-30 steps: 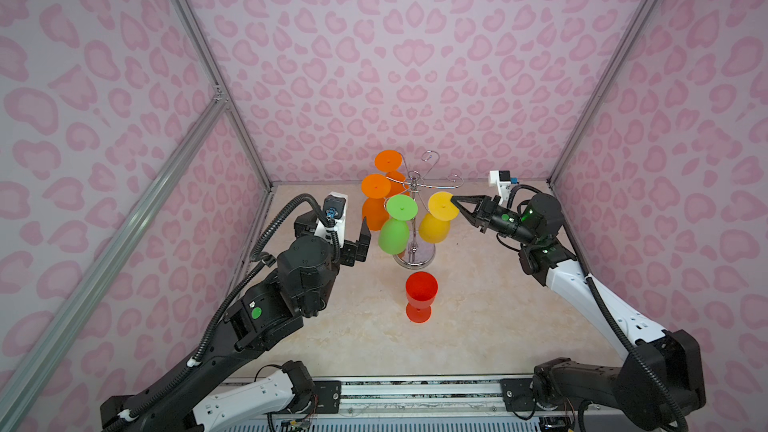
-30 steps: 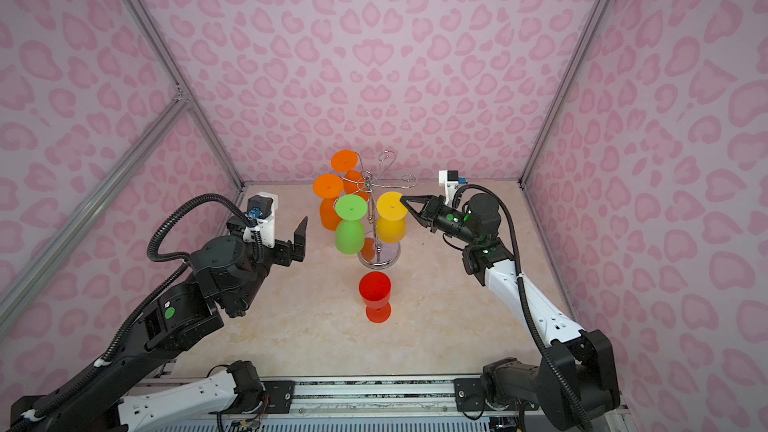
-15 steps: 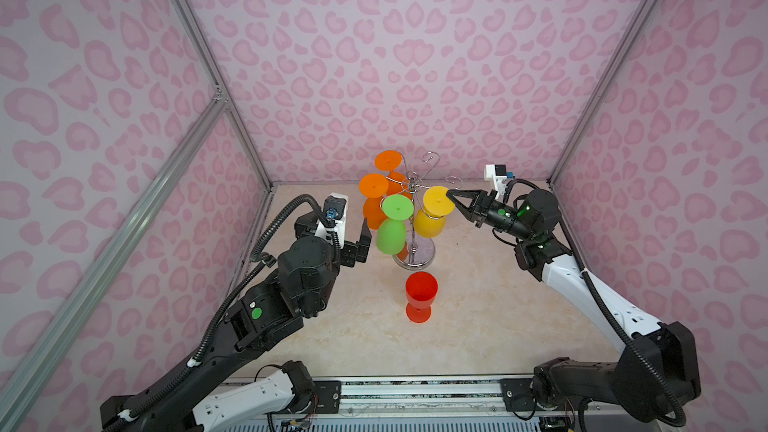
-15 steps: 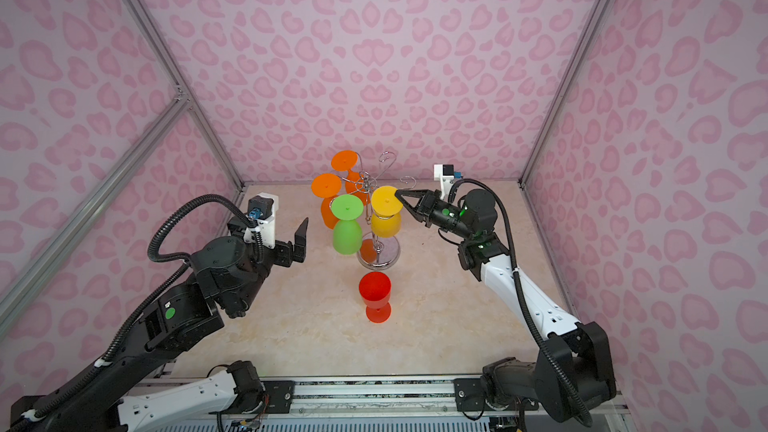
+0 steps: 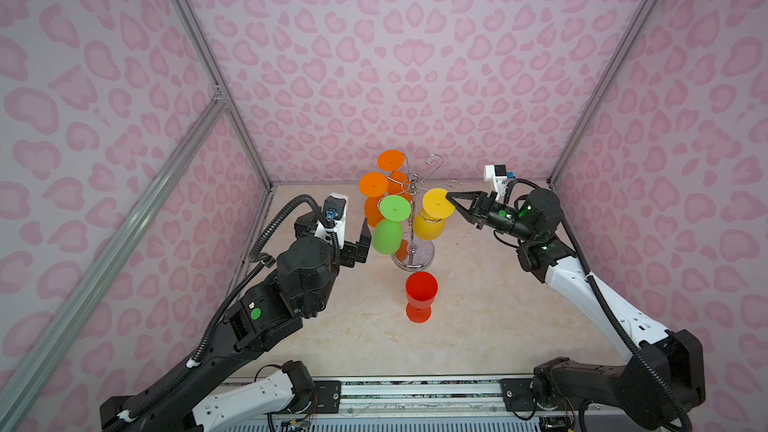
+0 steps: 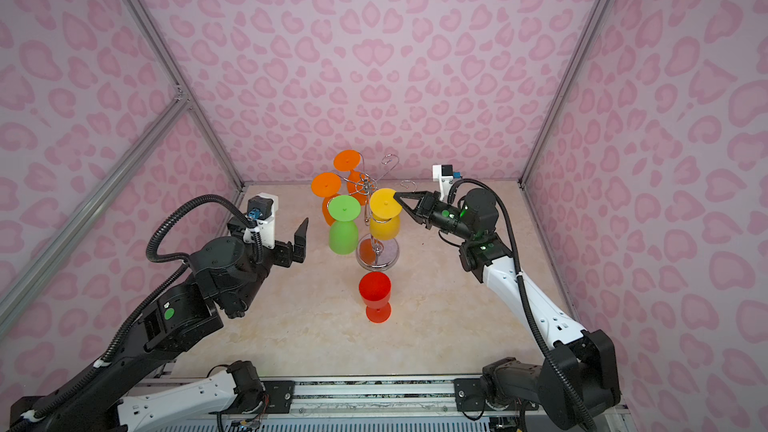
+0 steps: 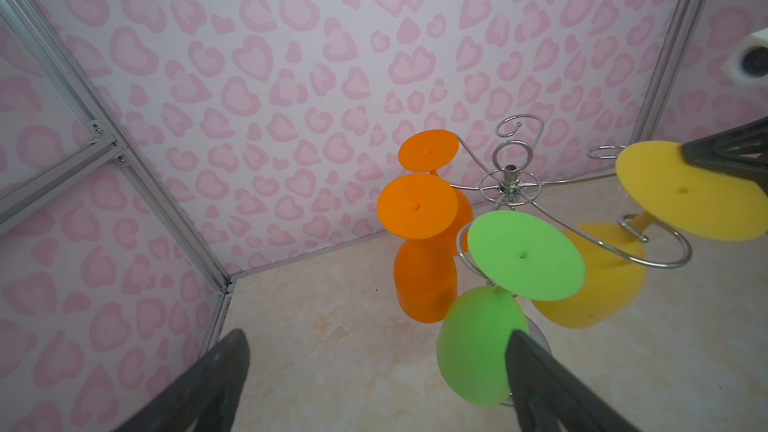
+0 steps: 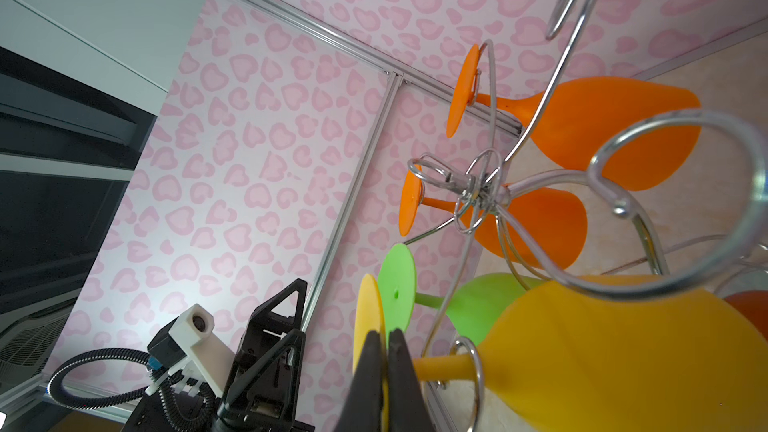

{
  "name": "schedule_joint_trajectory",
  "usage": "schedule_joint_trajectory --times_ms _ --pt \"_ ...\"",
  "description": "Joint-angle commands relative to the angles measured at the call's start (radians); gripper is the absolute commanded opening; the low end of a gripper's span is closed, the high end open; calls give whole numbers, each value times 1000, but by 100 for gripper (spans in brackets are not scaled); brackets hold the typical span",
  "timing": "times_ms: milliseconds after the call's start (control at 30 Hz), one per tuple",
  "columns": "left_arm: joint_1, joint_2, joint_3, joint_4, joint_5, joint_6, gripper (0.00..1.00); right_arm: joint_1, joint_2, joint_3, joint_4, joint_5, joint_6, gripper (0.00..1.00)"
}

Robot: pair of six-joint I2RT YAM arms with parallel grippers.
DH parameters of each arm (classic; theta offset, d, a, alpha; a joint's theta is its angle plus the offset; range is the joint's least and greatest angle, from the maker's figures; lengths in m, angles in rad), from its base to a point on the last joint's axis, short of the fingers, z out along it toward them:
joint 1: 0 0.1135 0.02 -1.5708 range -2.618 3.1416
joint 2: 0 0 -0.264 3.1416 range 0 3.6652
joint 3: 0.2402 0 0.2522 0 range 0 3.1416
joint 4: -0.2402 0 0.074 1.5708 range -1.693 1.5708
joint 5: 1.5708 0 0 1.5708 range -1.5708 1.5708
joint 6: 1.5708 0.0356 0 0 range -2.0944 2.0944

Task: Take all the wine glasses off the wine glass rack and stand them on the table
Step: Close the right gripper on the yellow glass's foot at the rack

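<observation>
Left claw [image 6: 300, 238] is sitting at centre-left of the frame, fingers spread wide, gripping nothing, just beside the green glass [image 6: 343, 234]. Dead centre, the wine glass rack [image 6: 390, 259] is standing on the counter [image 6: 436, 326], with a red glass [image 6: 375, 290] standing upright just below it. The yellow wine glass [image 6: 385, 222] is hanging upside down, stem in a scroll loop. The right claw [image 6: 398, 197] is reaching in from the right and pinching the edge of its foot.
</observation>
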Motion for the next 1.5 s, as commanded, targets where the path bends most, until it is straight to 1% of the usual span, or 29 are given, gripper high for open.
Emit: schedule_joint_trajectory --times_ms 0,200,700,1033,1467 --pt "1 1 9 21 4 8 98 1 -17 4 -32 -5 -37 0" --pt "1 0 5 19 7 2 98 1 -54 0 -81 -6 -64 0" --pt "1 -13 -8 15 6 -7 98 38 -76 -4 -91 0 -61 0" --pt "1 -26 -15 8 9 -16 98 62 -42 19 -82 10 -67 0" --pt "1 -41 -27 -5 2 -19 98 61 48 81 -109 31 -69 0"
